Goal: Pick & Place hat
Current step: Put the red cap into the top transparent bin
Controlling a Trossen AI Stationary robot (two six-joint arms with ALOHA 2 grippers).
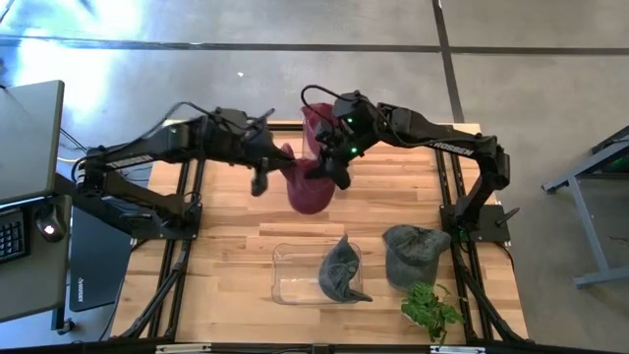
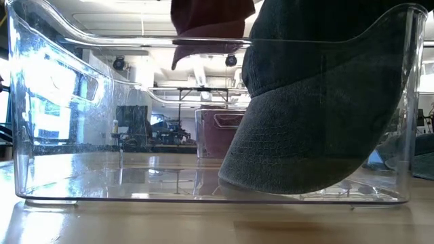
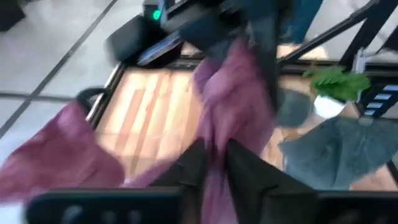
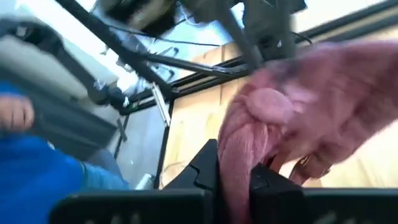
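A maroon hat [image 1: 310, 172] hangs above the far middle of the table, held between both grippers. My left gripper [image 1: 285, 162] is at its left edge, my right gripper [image 1: 327, 162] at its right edge; both are shut on it. The hat shows as pink cloth in the left wrist view [image 3: 233, 118] and the right wrist view [image 4: 298, 106], and its lower part at the top of the low view [image 2: 210, 24]. A dark grey hat [image 1: 341, 270] lies in the clear bin [image 1: 285, 285]; another grey hat [image 1: 413, 254] rests on the table to the right. My left gripper pinches a fold of the maroon hat's cloth [image 3: 214, 155] between its two fingers, coming from the table's left. The hat is lifted clear and hangs slack. My right gripper pinches the hat's edge [image 4: 233, 168] between its two fingers, coming from the right; the cloth bunches above the fingers.
The clear bin sits near the table's front middle, its wall [image 2: 41, 102] filling the low view with the grey hat [image 2: 312, 129] inside. A small green plant [image 1: 429, 310] stands at the near right corner. A desk with a laptop [image 1: 25, 138] is left of the table.
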